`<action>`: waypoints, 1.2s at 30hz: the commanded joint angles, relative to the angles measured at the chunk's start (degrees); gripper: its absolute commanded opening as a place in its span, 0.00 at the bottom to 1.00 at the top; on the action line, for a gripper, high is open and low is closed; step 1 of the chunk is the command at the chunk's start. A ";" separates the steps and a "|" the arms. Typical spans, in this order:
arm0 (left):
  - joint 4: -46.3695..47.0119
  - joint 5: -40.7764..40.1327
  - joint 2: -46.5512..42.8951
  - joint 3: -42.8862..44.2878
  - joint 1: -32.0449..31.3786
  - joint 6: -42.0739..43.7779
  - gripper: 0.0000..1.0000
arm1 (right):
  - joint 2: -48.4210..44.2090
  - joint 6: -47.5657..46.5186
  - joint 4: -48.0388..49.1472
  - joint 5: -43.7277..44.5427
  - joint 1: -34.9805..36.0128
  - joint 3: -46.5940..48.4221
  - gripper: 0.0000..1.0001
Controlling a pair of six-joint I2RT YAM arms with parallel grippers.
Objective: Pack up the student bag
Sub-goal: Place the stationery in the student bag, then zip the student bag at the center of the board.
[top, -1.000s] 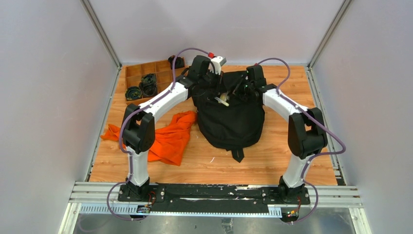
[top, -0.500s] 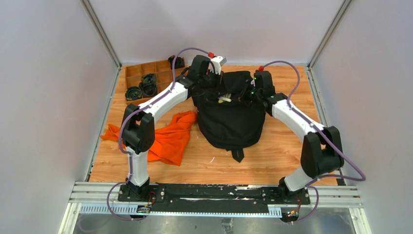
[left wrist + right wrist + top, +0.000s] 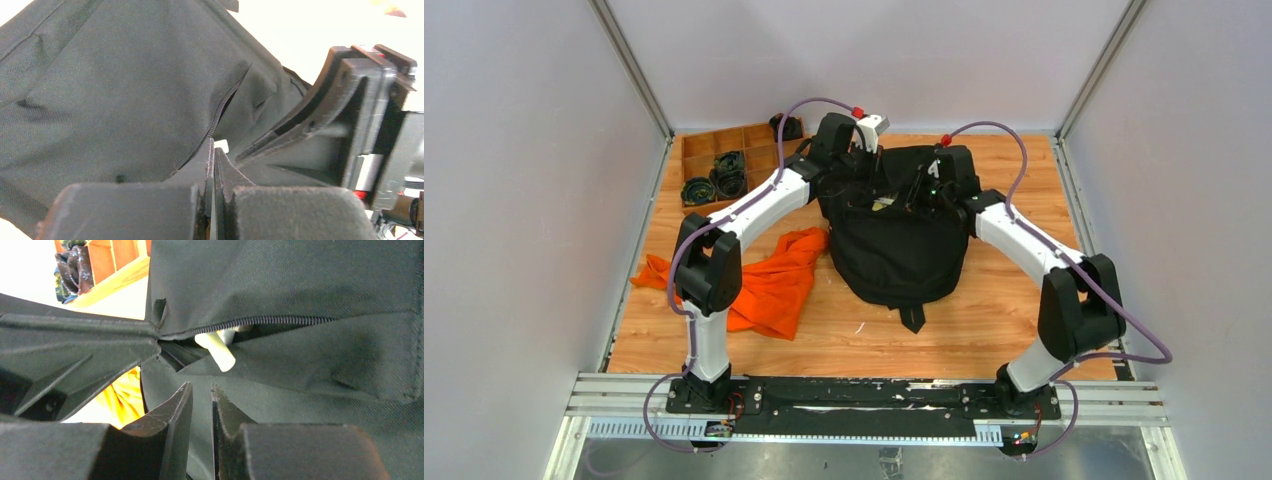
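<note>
Pale grey walls [image 3: 524, 200] close in three sides of a wood-grain table [image 3: 984, 330]. The student bag [image 3: 899, 255] lies flat on it at the middle of the far half, its top end away from the arm bases and a short strap end trailing toward them.

Just left of the bag, and touching its edge, a crumpled orange cloth [image 3: 774, 290] spreads toward the left side of the table. Further back in the far left corner is a wooden tray [image 3: 699, 150] split into compartments, with black round parts [image 3: 724, 178] in two of the nearer ones (too small to identify).

Both arms arch in over the top end of the bag, and their wrists and cables hide much of it from above. The left gripper [image 3: 214, 150] has its fingers pressed together on the bag's fabric at one end of the zipper [image 3: 280, 320], pinching the edge there.

The zipper is partly undone, and a cream-coloured stick [image 3: 220, 354] pokes out of the gap, lying across its lower lip. The right gripper [image 3: 200, 400] is just below that opening, close to the fabric. Its fingers are drawn nearly together with only a narrow slit between them, and nothing can be seen held there. The left gripper's finger crosses the right wrist view and meets the bag beside the stick.
</note>
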 commanded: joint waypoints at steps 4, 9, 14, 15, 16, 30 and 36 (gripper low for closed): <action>-0.55 -0.86 -3.73 1.48 -0.03 0.67 0.00 | 9.74 -4.60 -1.40 5.00 1.22 9.77 0.22; -3.81 -3.87 -4.93 1.33 0.43 2.09 0.00 | 14.29 -6.17 -4.60 5.92 1.20 17.25 0.20; -6.50 -5.83 -7.22 -0.32 2.48 0.69 0.00 | 10.15 -7.11 -5.83 5.33 1.63 14.67 0.22; -6.65 -6.26 -7.87 -1.05 3.04 0.38 0.00 | 8.77 -7.29 -6.03 5.27 1.79 13.14 0.23; -6.73 -7.10 -8.49 -1.98 3.57 -0.05 0.00 | 6.98 -7.39 -6.15 5.10 1.93 11.55 0.24; -11.62 -10.72 -4.50 -4.29 7.10 -10.56 0.38 | -12.91 -10.25 -10.91 11.85 3.75 -5.94 0.34; -8.35 -3.54 -2.19 -5.30 9.02 -14.96 0.38 | -14.13 -9.79 -11.23 11.95 3.78 -7.86 0.34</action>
